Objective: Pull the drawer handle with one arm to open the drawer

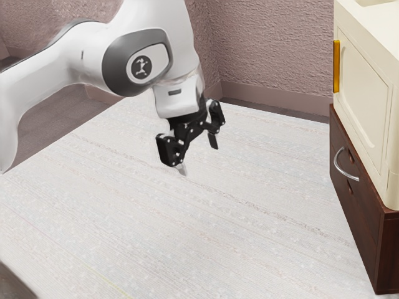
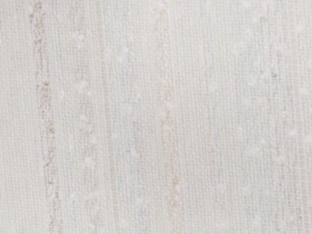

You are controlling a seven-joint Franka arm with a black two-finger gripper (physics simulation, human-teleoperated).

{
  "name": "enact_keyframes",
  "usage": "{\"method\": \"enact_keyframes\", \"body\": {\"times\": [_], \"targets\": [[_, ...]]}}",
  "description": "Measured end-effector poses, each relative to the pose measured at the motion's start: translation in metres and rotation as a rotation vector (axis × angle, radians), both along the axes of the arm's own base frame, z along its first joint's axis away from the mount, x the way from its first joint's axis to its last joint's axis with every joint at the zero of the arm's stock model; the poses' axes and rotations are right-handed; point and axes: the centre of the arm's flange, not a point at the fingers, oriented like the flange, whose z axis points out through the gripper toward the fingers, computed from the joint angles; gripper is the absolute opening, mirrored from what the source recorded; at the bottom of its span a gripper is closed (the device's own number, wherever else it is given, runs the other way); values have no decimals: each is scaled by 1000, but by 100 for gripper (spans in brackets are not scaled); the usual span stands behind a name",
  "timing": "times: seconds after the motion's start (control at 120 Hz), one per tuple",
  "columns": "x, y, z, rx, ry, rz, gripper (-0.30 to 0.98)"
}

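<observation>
Cream cabinet [image 1: 363, 93] with 1 amber handle [image 1: 336, 65] sits atop brown drawer unit [image 1: 368, 218].

A pale, streaked tabletop [image 1: 187, 237] spreads across the middle and bottom of the exterior view. At its upper right stands a cream cabinet [image 1: 365, 93] with an upright amber handle [image 1: 336, 66]. Rough pinkish-brown walls [image 1: 274, 43] meet at top centre, above a smooth baseboard [image 1: 274, 96].
</observation>
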Motion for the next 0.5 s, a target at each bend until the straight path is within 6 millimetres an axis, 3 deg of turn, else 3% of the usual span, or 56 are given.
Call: {"method": "enact_keyframes", "body": {"times": [0.217,0.5], "targets": [[27,-25,-18,-107,-63,-157,65],[52,-64,-14,-284,-227,-341,36]]}}
